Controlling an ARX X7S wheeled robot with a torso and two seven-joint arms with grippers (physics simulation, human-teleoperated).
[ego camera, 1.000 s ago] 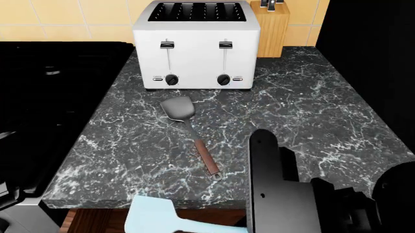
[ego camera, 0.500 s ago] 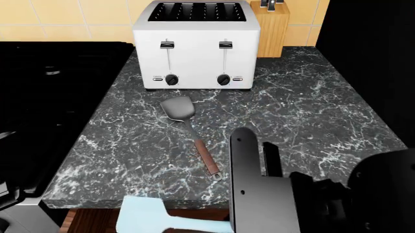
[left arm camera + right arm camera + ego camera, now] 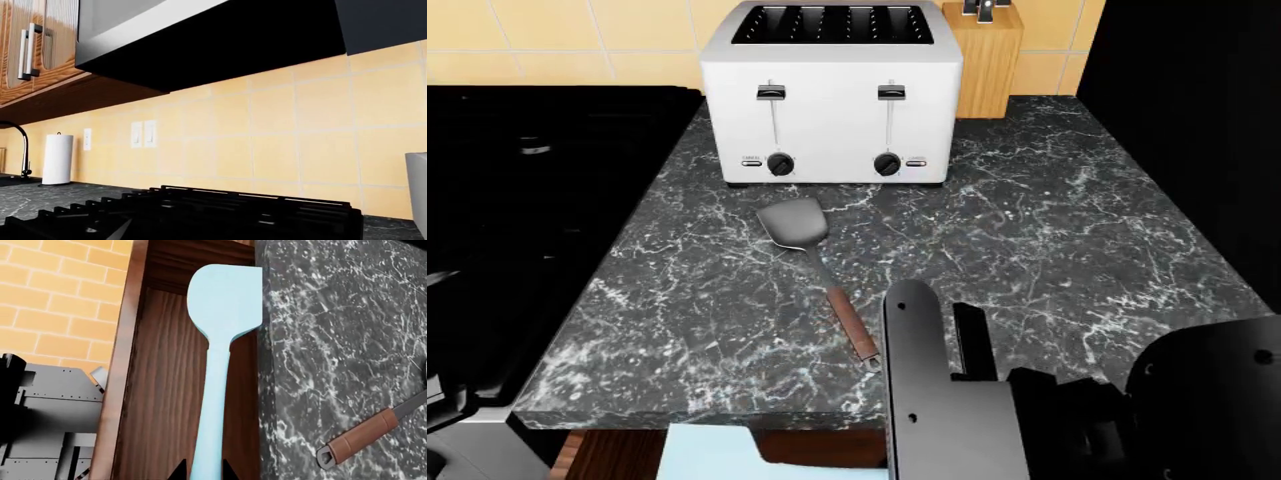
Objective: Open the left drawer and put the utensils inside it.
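The left drawer (image 3: 167, 405) stands open below the counter edge, its plain wood floor showing. Over it hangs the light-blue spatula (image 3: 217, 360), blade out ahead, handle running back into the right gripper (image 3: 200, 472), whose dark fingertips appear clamped on it, though only their tips show. Further right, on the marble counter (image 3: 1028, 230), lies the wooden-handled spatula (image 3: 821, 275), apart from the gripper. The left gripper is out of sight.

We see flat, even simulator light with no clear source. The toaster (image 3: 831, 95) and marble counter (image 3: 1054, 240) render sharp, without blur or glare. The stove (image 3: 534, 210) and the hood (image 3: 220, 45) fall to near black. Shadows stay faint.
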